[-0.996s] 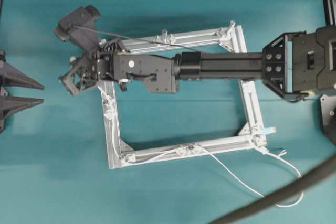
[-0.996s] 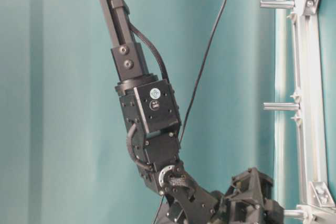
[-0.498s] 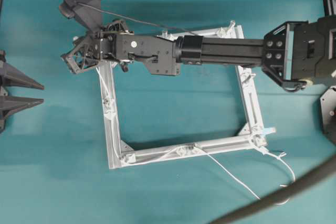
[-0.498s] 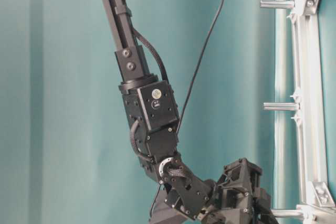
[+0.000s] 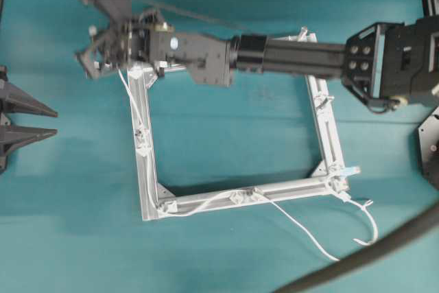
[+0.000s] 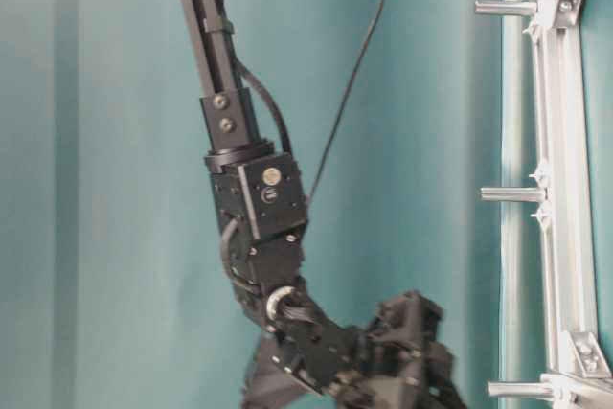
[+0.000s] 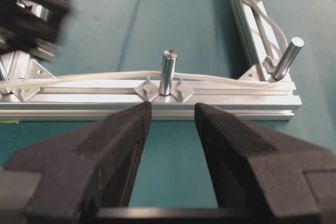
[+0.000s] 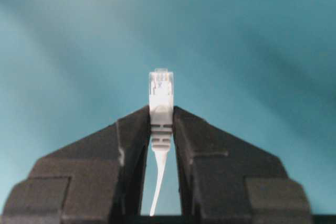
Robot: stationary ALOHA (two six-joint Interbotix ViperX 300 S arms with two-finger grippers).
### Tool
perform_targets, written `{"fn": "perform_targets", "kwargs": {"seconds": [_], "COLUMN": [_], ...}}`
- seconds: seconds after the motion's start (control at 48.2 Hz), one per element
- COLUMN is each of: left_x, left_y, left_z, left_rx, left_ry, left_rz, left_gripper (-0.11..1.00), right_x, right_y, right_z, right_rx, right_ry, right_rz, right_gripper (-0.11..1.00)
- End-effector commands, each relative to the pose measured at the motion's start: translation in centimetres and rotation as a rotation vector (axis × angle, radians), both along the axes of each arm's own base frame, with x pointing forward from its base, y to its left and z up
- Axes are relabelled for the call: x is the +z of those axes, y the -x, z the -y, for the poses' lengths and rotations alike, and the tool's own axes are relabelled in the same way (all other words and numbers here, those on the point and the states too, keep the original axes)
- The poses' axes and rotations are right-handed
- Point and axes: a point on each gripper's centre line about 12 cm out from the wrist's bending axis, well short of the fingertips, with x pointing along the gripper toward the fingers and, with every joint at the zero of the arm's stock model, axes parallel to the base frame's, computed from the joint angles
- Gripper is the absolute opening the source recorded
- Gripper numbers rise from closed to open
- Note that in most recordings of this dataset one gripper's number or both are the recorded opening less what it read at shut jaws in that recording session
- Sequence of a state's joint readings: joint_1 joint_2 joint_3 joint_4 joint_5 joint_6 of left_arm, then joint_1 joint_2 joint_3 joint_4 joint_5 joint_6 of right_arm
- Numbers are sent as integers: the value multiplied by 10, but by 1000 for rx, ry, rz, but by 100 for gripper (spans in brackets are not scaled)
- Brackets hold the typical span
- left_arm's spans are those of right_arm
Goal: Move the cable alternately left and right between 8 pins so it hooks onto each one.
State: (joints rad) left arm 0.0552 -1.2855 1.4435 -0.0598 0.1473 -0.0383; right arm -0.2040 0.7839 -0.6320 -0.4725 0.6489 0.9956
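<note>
White cable [image 5: 147,169] runs from a loose loop on the teal bench [image 5: 226,135], along the near rail of the aluminium frame [image 5: 328,135], round the corner and up the left rail past its pins [image 7: 167,72] to the far-left corner. There the right tool [image 8: 161,116] pinches the cable's plug [image 8: 161,93] between narrow jaws. The left tool [image 7: 172,124] stands wide and empty, facing the left rail.

Only the plug's boot is gripped, so a hard pull could slip it free. Slack in the cable may lift it off pins already hooked, and the arm could knock a pin near the corner.

No brand, label or writing is readable.
</note>
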Motion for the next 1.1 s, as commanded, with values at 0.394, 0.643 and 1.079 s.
{"fn": "perform_targets", "kwargs": {"seconds": [0.394,0.643,1.079], "left_x": [10,12,4], "left_y": [-3,-3,-2], "left_z": [0,0,0], "left_rx": [4,6,44], "left_ry": [4,11,134], "left_rz": [26,31,17], "left_gripper": [51,51,51], "right_x": [23,8,7], "right_y": [7,16,32], "right_z": [15,13,5], "right_rx": [-46,-70,-76], "right_ry": [36,21,11], "right_rz": [-22,-101,-166], "right_gripper": [16,16,17]}}
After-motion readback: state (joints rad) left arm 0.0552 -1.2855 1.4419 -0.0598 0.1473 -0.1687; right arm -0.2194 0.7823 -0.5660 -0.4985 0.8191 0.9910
